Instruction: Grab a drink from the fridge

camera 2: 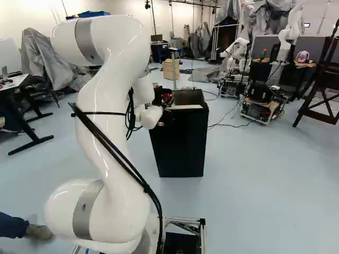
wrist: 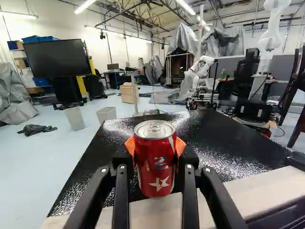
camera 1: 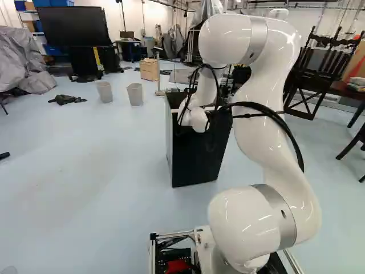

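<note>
Red can point(wrist: 155, 164) clamped upright in my hand point(camera 2: 166, 100).
My orange pads point(wrist: 180, 146) press it from both sides at the black fridge point(camera 2: 183, 151)'s top, by the pale strip point(wrist: 238, 194); whether its base touches down, I can't tell.

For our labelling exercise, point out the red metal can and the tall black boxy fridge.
Red metal can point(wrist: 155, 164): wrist view, its printed side.
Tall black boxy fridge point(camera 2: 180, 145): right base view, side facing the base.
</note>
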